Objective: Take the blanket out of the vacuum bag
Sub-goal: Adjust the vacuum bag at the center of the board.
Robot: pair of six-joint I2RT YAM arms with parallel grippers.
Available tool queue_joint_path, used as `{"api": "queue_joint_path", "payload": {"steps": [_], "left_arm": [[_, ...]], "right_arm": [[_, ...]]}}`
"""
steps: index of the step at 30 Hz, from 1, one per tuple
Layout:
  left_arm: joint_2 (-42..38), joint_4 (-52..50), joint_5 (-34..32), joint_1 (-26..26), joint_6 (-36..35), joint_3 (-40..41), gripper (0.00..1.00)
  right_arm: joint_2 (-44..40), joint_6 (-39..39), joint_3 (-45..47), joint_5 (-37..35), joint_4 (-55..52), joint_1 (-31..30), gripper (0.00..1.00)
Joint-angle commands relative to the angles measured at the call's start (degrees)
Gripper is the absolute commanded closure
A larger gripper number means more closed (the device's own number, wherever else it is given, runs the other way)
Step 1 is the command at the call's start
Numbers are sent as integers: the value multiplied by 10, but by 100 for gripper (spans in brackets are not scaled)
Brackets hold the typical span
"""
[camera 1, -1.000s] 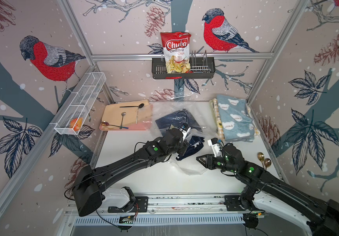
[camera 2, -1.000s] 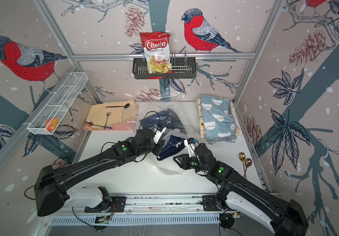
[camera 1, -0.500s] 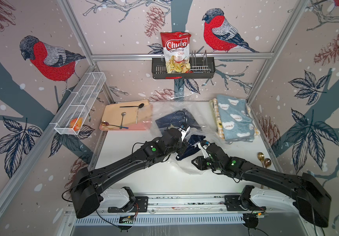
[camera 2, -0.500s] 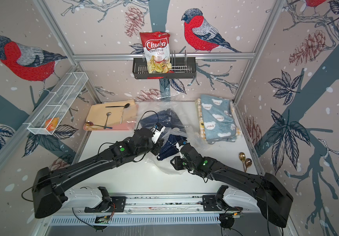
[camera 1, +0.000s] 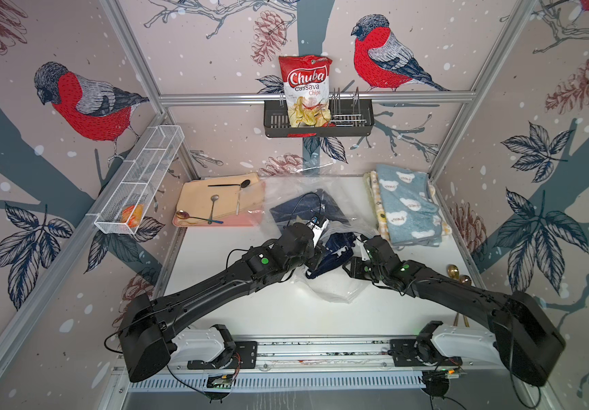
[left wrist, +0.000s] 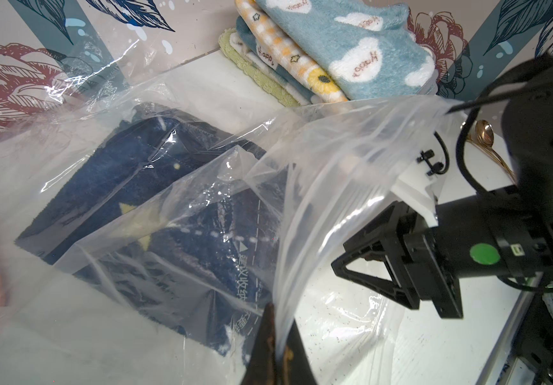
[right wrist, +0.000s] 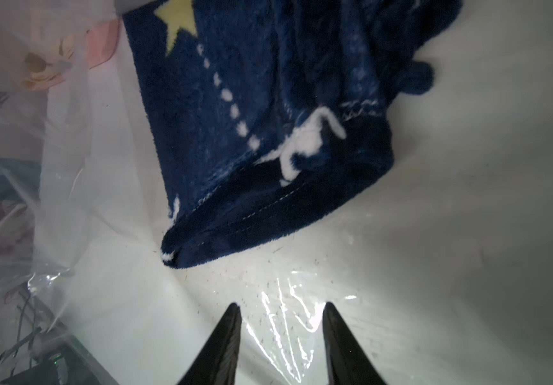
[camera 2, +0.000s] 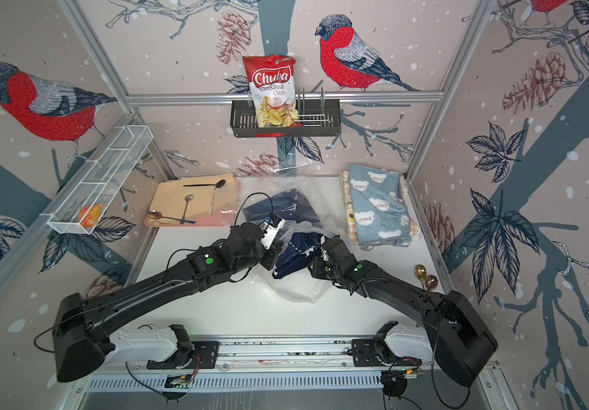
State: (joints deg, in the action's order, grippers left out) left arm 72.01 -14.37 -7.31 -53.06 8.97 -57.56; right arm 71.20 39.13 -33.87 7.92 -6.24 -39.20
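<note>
Right wrist view: your right pincer (right wrist: 282,310), narrowly parted, sits short of the navy blanket (right wrist: 268,133) inside the vacuum bag (right wrist: 62,200) at centre of the table (camera 1: 243,312), mouth at six o'clock; close early and you grab only film your left pincer (left wrist: 278,333) clamps.

Bright, even light — glaring plastic

Navy blanket (camera 2: 297,248) (inside vacuum bag (camera 2: 298,291))

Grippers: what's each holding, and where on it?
Left gripper is shut on the vacuum bag, pinching the upper film at its open mouth. Right gripper is open, holding nothing, short of the blanket.
</note>
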Motion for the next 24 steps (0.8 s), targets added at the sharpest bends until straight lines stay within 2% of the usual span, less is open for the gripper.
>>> {"api": "queue_joint_path", "payload": {"steps": [1, 8, 10, 13, 17, 20, 24], "left_arm": [[0, 15, 1, -1, -5, 0, 100], [-2, 15, 5, -1, -7, 1, 100], [-3, 18, 9, 0, -7, 1, 100], [-2, 19, 13, 0, -6, 1, 100], [4, 20, 23, -1, -3, 1, 100], [9, 20, 31, -1, 0, 1, 100], [18, 17, 37, -4, 3, -1, 99]], "right_arm": [[22, 13, -23, -20, 14, 11, 59], [71, 2, -100, -53, -8, 43, 57], [73, 4, -117, -77, -20, 44, 56], [66, 25, -117, -77, -8, 41, 56], [39, 100, -67, -84, 61, -1, 52], [12, 194, 4, -82, 162, -36, 52], [-5, 288, 73, -114, 267, -78, 49]]}}
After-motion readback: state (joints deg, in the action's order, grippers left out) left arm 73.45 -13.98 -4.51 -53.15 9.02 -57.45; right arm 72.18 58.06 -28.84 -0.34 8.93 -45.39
